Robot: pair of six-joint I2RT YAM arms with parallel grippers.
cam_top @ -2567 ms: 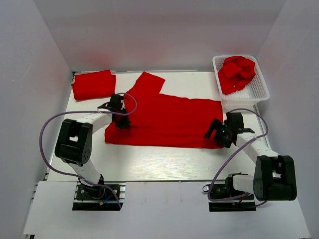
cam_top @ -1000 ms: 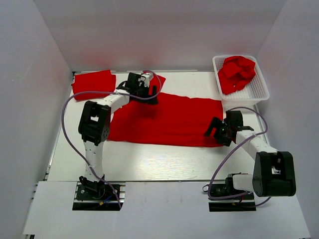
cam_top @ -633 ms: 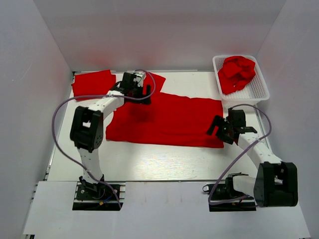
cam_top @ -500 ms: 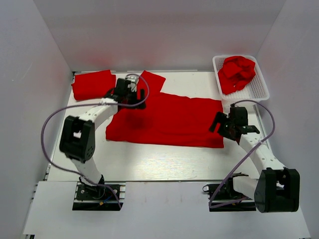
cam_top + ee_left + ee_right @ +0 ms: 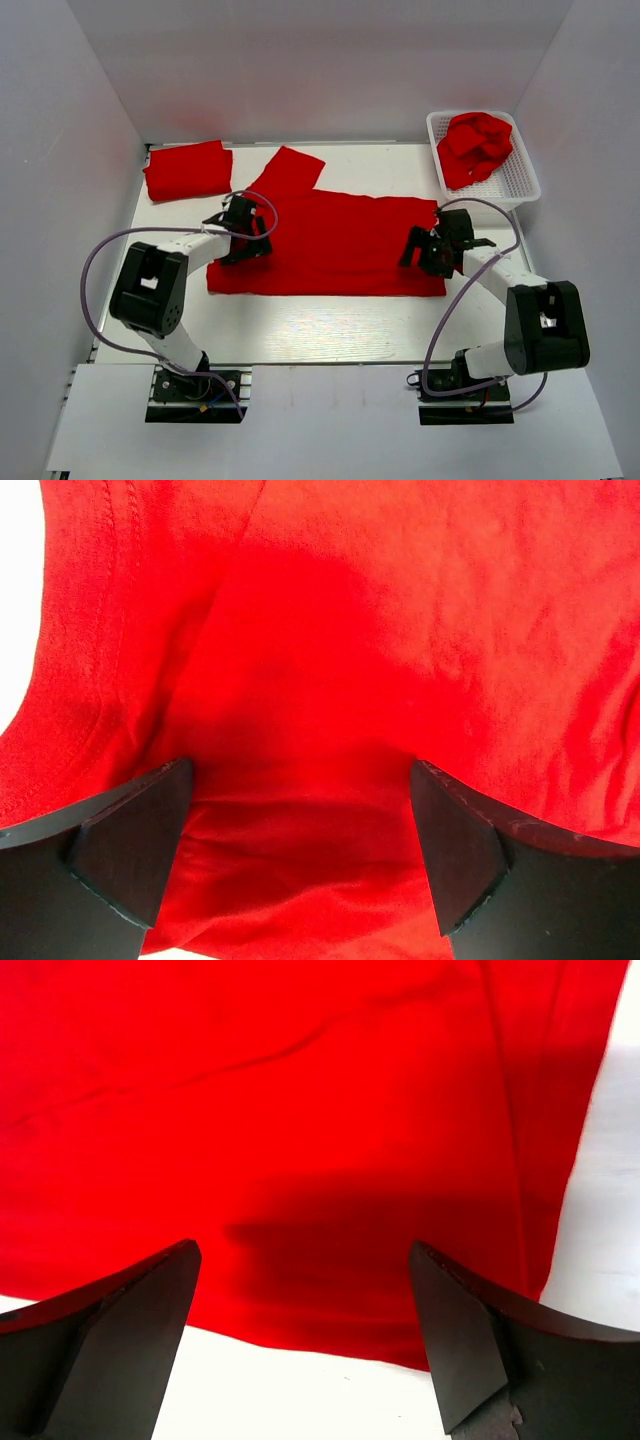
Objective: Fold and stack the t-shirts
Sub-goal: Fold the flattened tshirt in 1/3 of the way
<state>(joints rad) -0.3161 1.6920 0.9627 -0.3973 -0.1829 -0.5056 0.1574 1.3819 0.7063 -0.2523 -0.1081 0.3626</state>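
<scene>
Both arms stretch forward and low, left hand [image 5: 244,238] and right hand [image 5: 424,250] each gaping wide.

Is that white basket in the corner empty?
No, a crumpled red t-shirt lies bunched up inside the white basket at the far right of the table.

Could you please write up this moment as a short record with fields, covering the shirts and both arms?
spread t-shirt: flat in the middle of the table, one sleeve pointing to the far side
folded t-shirt: far left corner
basket: far right corner, holding crumpled t-shirts
left gripper: fingers open, over the spread t-shirt's left end
right gripper: fingers open, over its right end
held: nothing
</scene>
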